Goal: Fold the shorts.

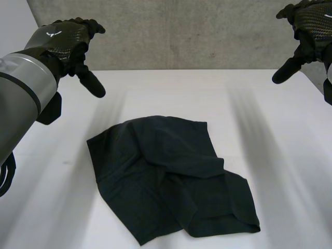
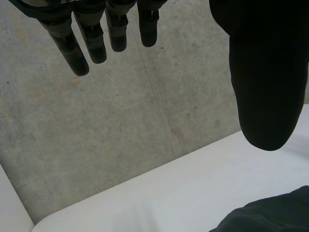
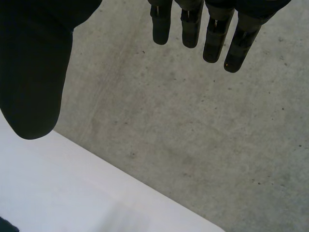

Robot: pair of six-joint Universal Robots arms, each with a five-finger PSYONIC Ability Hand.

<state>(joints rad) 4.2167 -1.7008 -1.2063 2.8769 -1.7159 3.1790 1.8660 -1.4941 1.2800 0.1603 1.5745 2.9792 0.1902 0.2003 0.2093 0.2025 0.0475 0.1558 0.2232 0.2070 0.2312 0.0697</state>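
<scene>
- The left hand [image 1: 67, 37] is hanging its fingers [image 2: 79, 55] straight and a little spread, with the thumb [image 2: 268, 87] standing wide of them; it is holding nothing.
- The right hand [image 1: 307, 23] is matching it, with straight fingers, the thumb set well off to the side and nothing in its grasp.
- Both hands are hovering above the far part of the table [image 1: 155, 88], one toward each side, well apart from the cloth and from each other.
- The shorts [image 1: 168, 176] are lying around the middle of the table, between the two arms and nearer the robot than the hands are.
- Judging by how the shorts are lying, no tidy fold is showing yet. They are sitting in a loose, lopsided heap with one part flopping over the rest, so nearly the whole job seems to be waiting: spreading them flat, then folding.
- The shorts are looking thin, soft and matte black, draping in low ridges and creases, with a stitched hem curling along the near edge.
- The table is showing a smooth white top with a faint sheen.
- The wall [image 1: 181, 31] behind it is showing rough, speckled grey concrete.
- The backs of the hands are showing a woven, slightly glossy pattern, while the fingers are looking plain matte black.
</scene>
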